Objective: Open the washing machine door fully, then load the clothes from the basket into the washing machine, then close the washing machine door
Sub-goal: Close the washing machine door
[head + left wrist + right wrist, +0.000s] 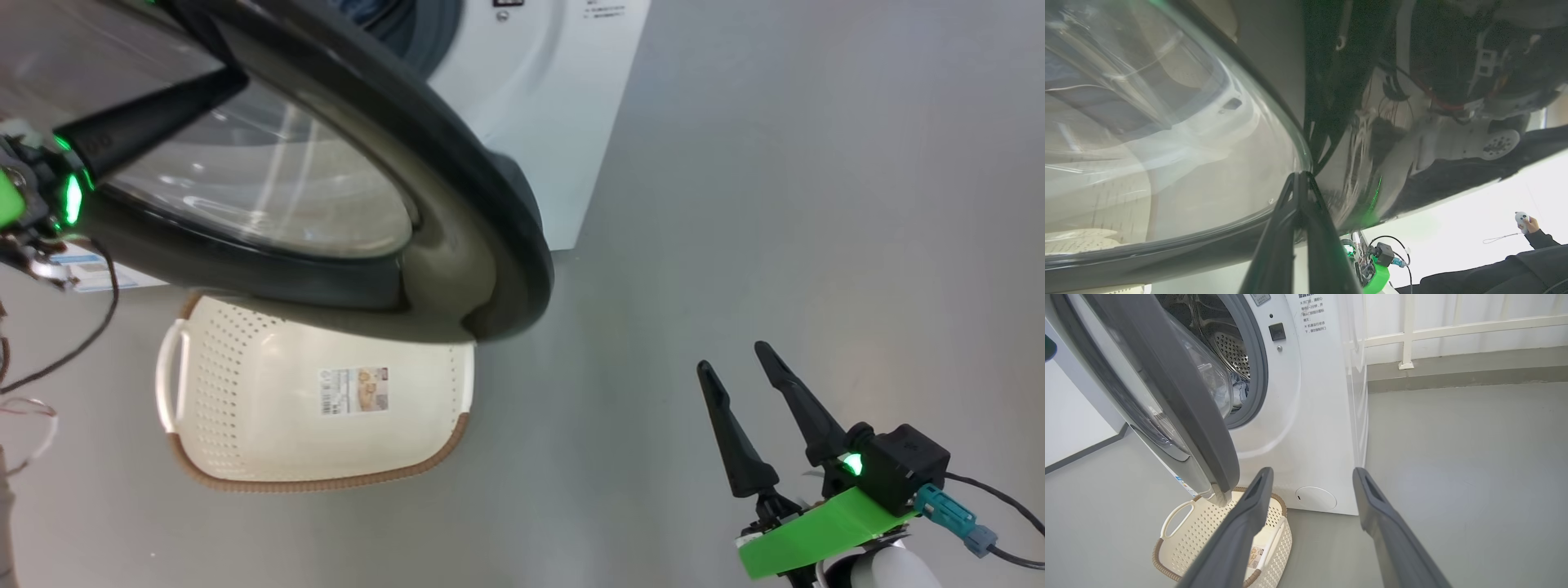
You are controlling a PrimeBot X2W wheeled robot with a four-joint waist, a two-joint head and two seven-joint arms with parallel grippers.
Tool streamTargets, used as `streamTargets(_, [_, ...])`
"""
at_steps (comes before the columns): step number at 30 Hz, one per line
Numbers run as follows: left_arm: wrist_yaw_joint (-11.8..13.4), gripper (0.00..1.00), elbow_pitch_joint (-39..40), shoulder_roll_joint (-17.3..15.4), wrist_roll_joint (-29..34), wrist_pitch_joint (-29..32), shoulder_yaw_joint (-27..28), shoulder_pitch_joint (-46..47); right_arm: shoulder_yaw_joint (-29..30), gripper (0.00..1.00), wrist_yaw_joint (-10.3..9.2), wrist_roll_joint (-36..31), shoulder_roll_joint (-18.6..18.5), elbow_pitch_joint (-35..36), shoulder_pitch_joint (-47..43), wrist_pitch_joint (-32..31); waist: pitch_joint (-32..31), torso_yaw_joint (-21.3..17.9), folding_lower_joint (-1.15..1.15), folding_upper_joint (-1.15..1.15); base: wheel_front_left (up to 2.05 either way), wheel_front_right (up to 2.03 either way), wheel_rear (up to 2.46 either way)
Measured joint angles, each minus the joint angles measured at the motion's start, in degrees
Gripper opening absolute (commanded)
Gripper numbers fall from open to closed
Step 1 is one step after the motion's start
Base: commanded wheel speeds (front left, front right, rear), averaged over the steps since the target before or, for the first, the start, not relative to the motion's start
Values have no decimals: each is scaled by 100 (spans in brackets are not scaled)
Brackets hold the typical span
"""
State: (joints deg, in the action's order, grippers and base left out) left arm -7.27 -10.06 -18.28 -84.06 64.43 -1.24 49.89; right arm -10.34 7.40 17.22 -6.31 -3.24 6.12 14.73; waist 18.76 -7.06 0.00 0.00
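Head view, left jaws clenched against washing machine door (498,212), right jaws spread, empty

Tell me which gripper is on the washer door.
The left gripper, fingers shut together against the washing machine door; the right gripper stands open, clear of it.

This looks like a bare test room arranged as a laundry corner. 1 white front-loading washing machine (1310,416) stands alone on a plain grey floor (816,204), with a cream basket (245,408) at 8 o'clock in the head view. The right wrist view shows a white wall (1073,416) at 9 o'clock and a white railing (1453,330) at 1 o'clock. At 4 o'clock in the left wrist view, a person's hand (1531,224) holds a controller (1521,217).
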Motion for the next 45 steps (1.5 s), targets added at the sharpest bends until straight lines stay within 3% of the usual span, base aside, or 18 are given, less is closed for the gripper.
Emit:
streamTargets(18, [-1, 0, -719, -187, 227, -955, -21, 718, -16, 100, 0, -53, 176, 69, 186, 0, 331, -412, 0, 0, 0, 0, 0])
streamTargets(32, [-1, 2, -502, -371, -115, -829, -367, 446, 2, 100, 0, -68, 177, 55, 218, 0, 173, -240, 0, 0, 0, 0, 0])
streamTargets(36, [-1, 17, -328, -374, -194, -868, -411, 97, 5, 100, 0, -68, 52, 26, 213, 0, 57, -122, 0, 0, 0, 0, 0])
streamTargets(40, [-1, 44, -134, -402, -167, -1110, -424, -275, 1, 100, 0, -66, -23, -5, 203, 0, -80, -1, 0, 0, 0, 0, 0])
streamTargets(42, [-1, 53, -76, -432, -159, -1260, -431, -499, 9, 100, 0, -64, -105, -19, 196, 0, -155, 59, 0, 0, 0, 0, 0])
streamTargets(44, [-1, 87, -31, -438, -149, -1437, -441, -768, 12, 100, 0, -54, -154, -23, 167, 0, -232, 126, 0, 0, 0, 0, 0])
streamTargets(45, [-1, 92, -13, -443, -136, -1512, -446, -907, 12, 100, 0, -48, -171, -23, 115, 0, -270, 162, 0, 0, 0, 0, 0])
